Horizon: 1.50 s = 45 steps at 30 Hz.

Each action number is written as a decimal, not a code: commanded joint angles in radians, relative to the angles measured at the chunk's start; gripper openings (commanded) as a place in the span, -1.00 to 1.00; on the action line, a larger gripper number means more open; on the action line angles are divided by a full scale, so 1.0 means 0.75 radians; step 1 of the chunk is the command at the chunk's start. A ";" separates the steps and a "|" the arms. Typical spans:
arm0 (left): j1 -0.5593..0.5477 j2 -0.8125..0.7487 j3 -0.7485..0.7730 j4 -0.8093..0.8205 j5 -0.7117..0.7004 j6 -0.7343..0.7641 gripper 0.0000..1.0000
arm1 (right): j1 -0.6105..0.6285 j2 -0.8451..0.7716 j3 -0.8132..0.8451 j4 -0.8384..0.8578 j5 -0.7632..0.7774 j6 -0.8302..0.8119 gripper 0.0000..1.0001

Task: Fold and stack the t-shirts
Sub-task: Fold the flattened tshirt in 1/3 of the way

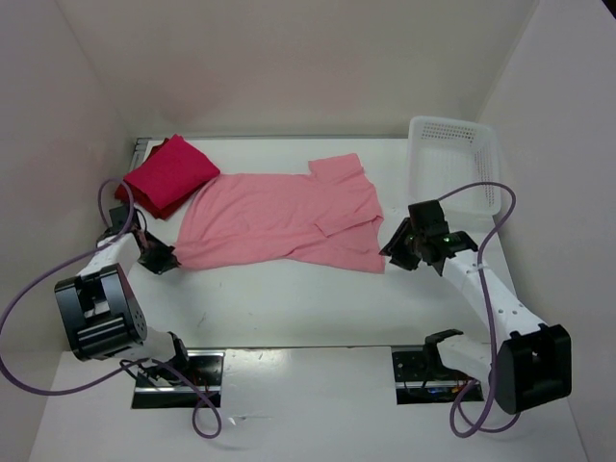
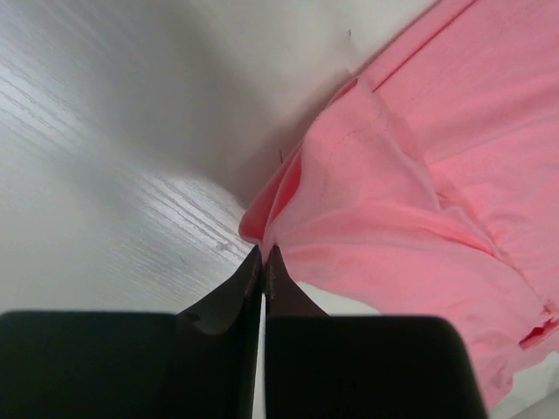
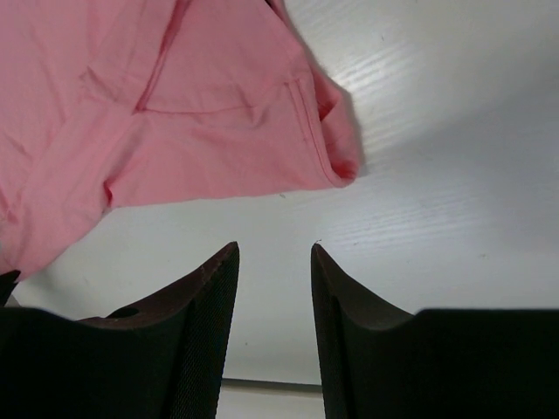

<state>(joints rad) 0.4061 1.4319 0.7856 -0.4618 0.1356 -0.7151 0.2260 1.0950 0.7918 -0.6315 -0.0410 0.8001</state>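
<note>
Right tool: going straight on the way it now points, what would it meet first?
Likely the near edge of the salmon-pink shirt, lying just ahead of the open right tool across a strip of bare table. If pitched steeply down, it would touch table first; depth is unclear.

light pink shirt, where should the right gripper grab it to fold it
Take the light pink shirt by its near right corner, where layered hem bunches and lifts slightly off the table. Come in low from the right: the open right gripper faces that corner.
</note>
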 commanded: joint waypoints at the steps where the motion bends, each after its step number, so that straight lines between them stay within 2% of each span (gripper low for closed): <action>1: -0.001 0.034 -0.023 -0.017 0.050 0.025 -0.93 | 0.048 0.045 -0.063 -0.019 0.079 0.138 -0.11; 4: 0.011 0.016 -0.113 0.114 0.138 -0.022 -0.93 | 0.065 0.141 -0.151 0.105 0.128 0.211 -0.11; 8: 0.011 0.015 -0.137 0.159 0.175 -0.039 -0.95 | 0.077 0.311 -0.168 0.198 0.149 0.224 -0.11; 11: 0.011 0.046 -0.150 0.194 0.224 -0.039 -0.95 | 0.089 0.293 -0.196 0.257 0.185 0.224 -0.11; 13: 0.011 0.046 -0.164 0.213 0.224 -0.039 -0.95 | 0.089 0.274 -0.215 0.308 0.200 0.224 -0.03; 18: -0.001 0.016 -0.176 0.225 0.185 -0.039 -0.95 | 0.089 0.403 -0.174 0.363 0.212 0.167 -0.03; 21: -0.001 -0.021 -0.176 0.213 0.133 -0.039 -0.95 | 0.073 0.428 -0.148 0.380 0.247 0.154 -0.21; 22: -0.001 -0.021 -0.164 0.213 0.120 -0.039 -0.95 | 0.061 0.440 -0.148 0.392 0.259 0.140 -0.35; 25: -0.001 -0.052 -0.164 0.188 0.067 -0.039 -0.95 | 0.032 0.479 -0.121 0.410 0.259 0.113 -0.60; 26: -0.001 -0.066 -0.164 0.188 0.067 -0.039 -0.95 | 0.016 0.479 -0.109 0.410 0.271 0.113 -0.89; 27: -0.001 -0.066 -0.152 0.174 0.046 -0.039 -0.95 | -0.003 0.491 -0.097 0.388 0.271 0.113 -1.00; 29: -0.001 -0.081 -0.139 0.147 -0.001 -0.039 -1.00 | -0.023 0.471 -0.096 0.309 0.257 0.126 -1.00; 35: -0.001 -0.093 -0.139 0.121 -0.048 -0.026 -1.00 | -0.154 0.103 -0.209 0.116 0.157 0.242 -1.00; 38: -0.001 -0.081 -0.127 0.092 -0.066 -0.026 -1.00 | -0.166 0.072 -0.193 -0.013 0.145 0.301 -1.00; 42: -0.001 -0.034 -0.084 0.015 -0.001 -0.014 -1.00 | -0.091 -0.028 -0.138 -0.172 0.159 0.377 -1.00; 45: -0.001 -0.066 -0.072 -0.053 0.001 -0.047 -1.00 | 0.028 -0.028 -0.054 -0.319 0.259 0.432 -1.00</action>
<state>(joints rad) 0.4061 1.4006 0.6941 -0.4290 0.1352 -0.7376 0.1925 1.1023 0.6659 -0.7105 0.0738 1.0618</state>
